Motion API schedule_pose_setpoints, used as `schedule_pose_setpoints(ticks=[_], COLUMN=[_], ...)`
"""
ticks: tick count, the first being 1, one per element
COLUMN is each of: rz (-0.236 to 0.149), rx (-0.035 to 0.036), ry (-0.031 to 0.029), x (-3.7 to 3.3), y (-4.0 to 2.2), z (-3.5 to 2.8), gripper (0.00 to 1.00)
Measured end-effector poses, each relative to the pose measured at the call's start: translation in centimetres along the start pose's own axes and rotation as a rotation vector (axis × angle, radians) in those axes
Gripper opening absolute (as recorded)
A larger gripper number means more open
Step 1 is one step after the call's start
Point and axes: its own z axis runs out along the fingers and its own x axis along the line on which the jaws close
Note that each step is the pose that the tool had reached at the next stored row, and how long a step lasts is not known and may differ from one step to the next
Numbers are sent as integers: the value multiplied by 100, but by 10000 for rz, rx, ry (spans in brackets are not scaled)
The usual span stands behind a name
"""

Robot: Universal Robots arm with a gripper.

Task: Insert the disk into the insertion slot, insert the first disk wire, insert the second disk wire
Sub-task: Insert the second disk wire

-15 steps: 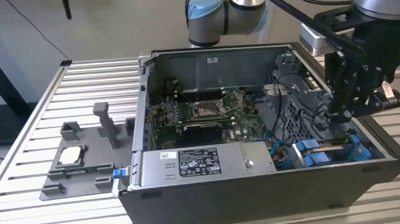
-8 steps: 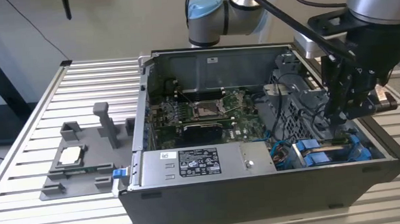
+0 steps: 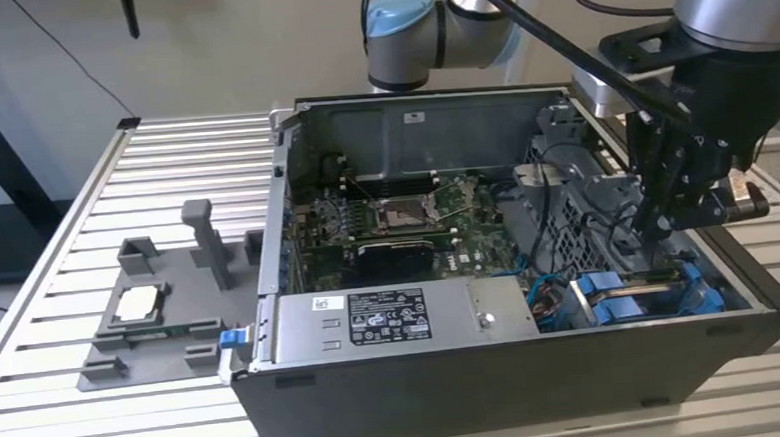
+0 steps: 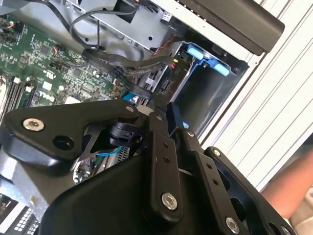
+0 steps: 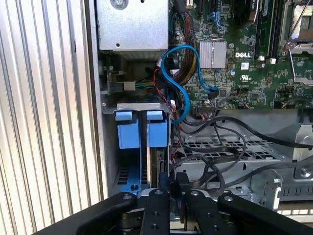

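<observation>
Counter [image 3: 160,160]: slatted metal, open computer case [image 3: 505,373].
Tool [image 5: 170,188]: fingers together at insertion slot [image 5: 142,147].
Disk [image 5: 157,164]: seated in the slot, just beneath the tool.
Wires: seemingly unplugged.

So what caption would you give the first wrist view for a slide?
Gripper poised over the computer case's drive bay, where a disk sits in the insertion slot beside blue and black cables.

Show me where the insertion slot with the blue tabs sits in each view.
Exterior view: insertion slot in the case's near corner, at the exterior view's right of the power-supply box.
First wrist view: insertion slot against the case's side wall.
Second wrist view: insertion slot just inside the side wall.
Shared landmark: green motherboard.
</observation>
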Motion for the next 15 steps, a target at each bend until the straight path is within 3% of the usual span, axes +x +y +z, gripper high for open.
schedule_pose_setpoints(ticks=[11, 12, 15], rz=[2, 4, 3], rx=[2, -19, -227], ry=[-11, -8, 76], x=[0, 1, 0], y=[1, -1, -14], z=[3, 5, 14], gripper=[16, 16, 16])
